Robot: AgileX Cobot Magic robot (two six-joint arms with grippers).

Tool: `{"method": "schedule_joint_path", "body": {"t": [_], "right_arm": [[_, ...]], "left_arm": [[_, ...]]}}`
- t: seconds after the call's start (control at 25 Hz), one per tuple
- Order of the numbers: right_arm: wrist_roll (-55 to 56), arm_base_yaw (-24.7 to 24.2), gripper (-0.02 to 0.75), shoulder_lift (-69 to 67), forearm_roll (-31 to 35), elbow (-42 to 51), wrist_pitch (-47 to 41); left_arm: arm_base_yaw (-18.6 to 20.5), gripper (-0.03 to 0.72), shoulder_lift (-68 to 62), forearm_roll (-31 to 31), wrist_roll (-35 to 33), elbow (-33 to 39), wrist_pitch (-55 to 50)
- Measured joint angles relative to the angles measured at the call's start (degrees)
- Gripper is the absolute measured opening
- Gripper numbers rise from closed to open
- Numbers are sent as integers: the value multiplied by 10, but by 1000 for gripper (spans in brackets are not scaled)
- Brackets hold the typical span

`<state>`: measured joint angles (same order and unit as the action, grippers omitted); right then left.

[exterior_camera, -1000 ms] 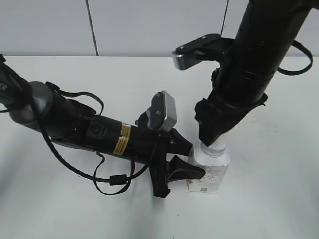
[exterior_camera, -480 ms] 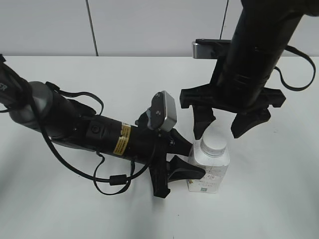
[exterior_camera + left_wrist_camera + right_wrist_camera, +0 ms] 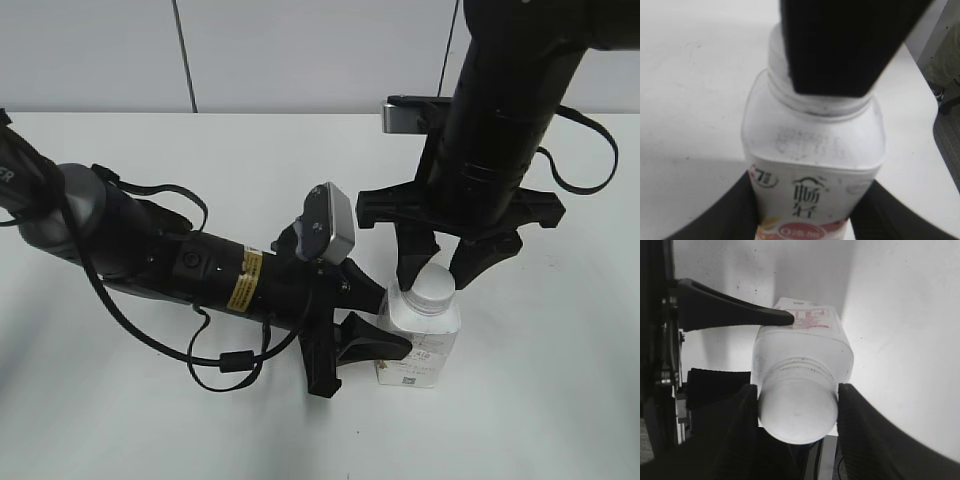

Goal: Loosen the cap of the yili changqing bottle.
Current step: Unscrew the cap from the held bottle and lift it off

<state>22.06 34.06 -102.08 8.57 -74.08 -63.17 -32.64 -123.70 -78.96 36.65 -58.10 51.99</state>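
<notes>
The yili changqing bottle (image 3: 418, 345) stands upright on the white table, white and squarish, with a printed label and a red mark (image 3: 812, 150). My left gripper (image 3: 378, 322) is shut on its lower body from the left, one finger on each side (image 3: 725, 215). The cap (image 3: 432, 287) is round and white and sits on the neck. My right gripper (image 3: 438, 268) comes down from above, its fingers pressed against both sides of the cap (image 3: 797, 412). In the left wrist view a right finger (image 3: 840, 45) hides most of the cap. The bottle's shoulders show in the right wrist view (image 3: 802, 347).
The left arm (image 3: 150, 260) lies low across the table from the left, with a loose black cable (image 3: 225, 360). The right arm (image 3: 500, 120) stands tall over the bottle. A grey wall (image 3: 300, 50) runs behind the white table (image 3: 560, 400).
About three seconds ago the right gripper held the cap in a turned pose. It then opened, lifted and turned back. Now it has lowered and closed on the cap again. Left arm and bottle unmoved.
</notes>
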Motion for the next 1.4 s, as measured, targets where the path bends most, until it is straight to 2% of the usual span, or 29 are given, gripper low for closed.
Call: {"method": "schedule_joint_path", "body": {"t": [0.04, 0.32, 0.44, 0.56, 0.68, 0.8, 0.88, 1.0, 1.4], "right_arm": [[0, 0, 383, 0, 0, 0, -1], [-5, 0, 380, 0, 0, 0, -1], [-70, 0, 380, 0, 0, 0, -1], [-240, 0, 380, 0, -2, 0, -1], [-500, 0, 380, 0, -6, 0, -1], [-713, 0, 380, 1, -6, 0, -1], [-796, 1, 380, 1, -7, 0, -1], [-839, 1, 380, 1, -7, 0, -2], [-851, 1, 381, 21, -18, -1, -12]], "left_arm": [[0, 337, 0, 0, 0, 0, 0], [0, 337, 0, -1, 0, 0, 0], [0, 337, 0, -1, 0, 0, 0], [0, 337, 0, -1, 0, 0, 0], [0, 336, 0, -1, 0, 0, 0], [0, 335, 0, -1, 0, 0, 0], [0, 335, 0, -1, 0, 0, 0], [0, 335, 0, -1, 0, 0, 0], [-1, 334, 0, 2, 0, 0, 2]]}}
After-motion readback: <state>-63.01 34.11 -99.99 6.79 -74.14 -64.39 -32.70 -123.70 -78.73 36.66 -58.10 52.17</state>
